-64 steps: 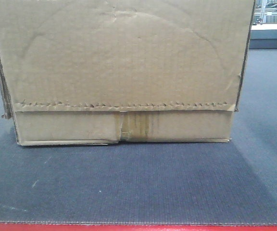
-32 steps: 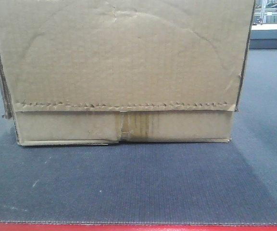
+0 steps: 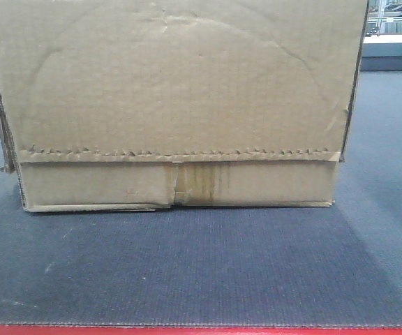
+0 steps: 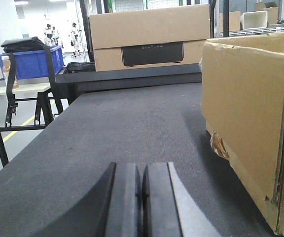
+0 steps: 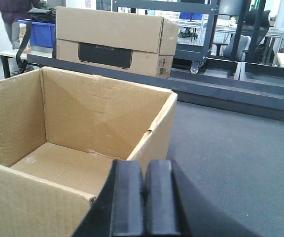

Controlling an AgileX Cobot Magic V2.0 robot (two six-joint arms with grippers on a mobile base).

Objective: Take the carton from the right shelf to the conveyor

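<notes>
Now the carton (image 3: 176, 105) sits flat on the conveyor (image 3: 201, 272), its top open, with bare belt running to the red strip (image 3: 201, 330) in front. Left gripper (image 4: 143, 197) hangs low beside the carton's side wall, fingers pressed together, holding nothing. Right gripper (image 5: 143, 197) hovers over the carton's rim, likewise closed and empty-handed.
</notes>
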